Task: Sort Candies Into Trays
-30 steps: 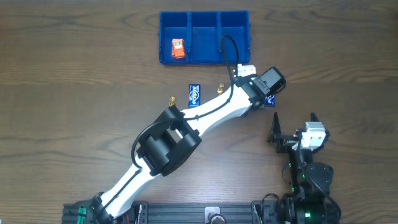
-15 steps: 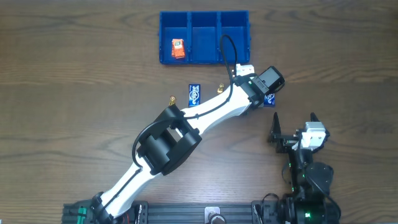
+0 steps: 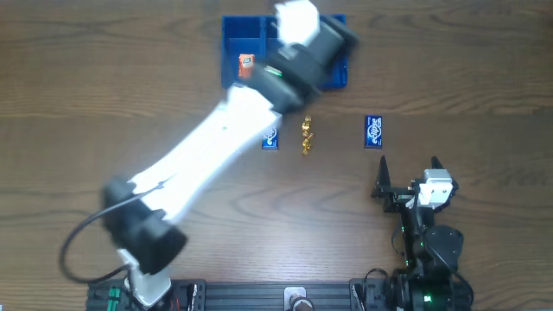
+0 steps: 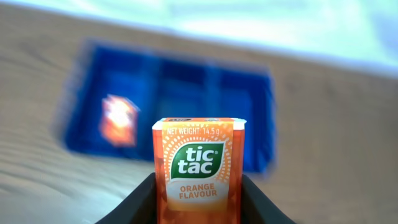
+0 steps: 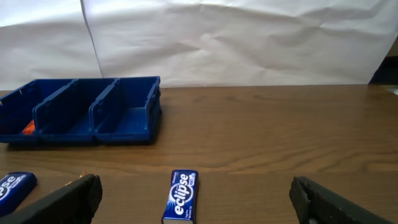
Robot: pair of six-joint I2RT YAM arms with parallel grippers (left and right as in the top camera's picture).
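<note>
left gripper [image 4: 199,190] pinches an upright orange candy box [image 4: 199,165] by the blue 3-compartment tray [image 4: 256,118]; right gripper [image 3: 407,171], jaws spread, near a blue pack [image 3: 373,131].

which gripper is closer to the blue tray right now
Left. The left gripper, shut on an orange candy box, is lifted close by the blue tray. The right gripper sits back near its base, with a blue mint pack lying between it and the tray.

We log a left arm [image 3: 216,147], white shells between black joint housings, black cable loop [image 3: 67,250] near its base, a right arm [image 3: 428,242], black throughout, white wrist block [image 3: 436,184], pointed black fingers [image 5: 68,200], green base light [image 3: 426,300]
</note>
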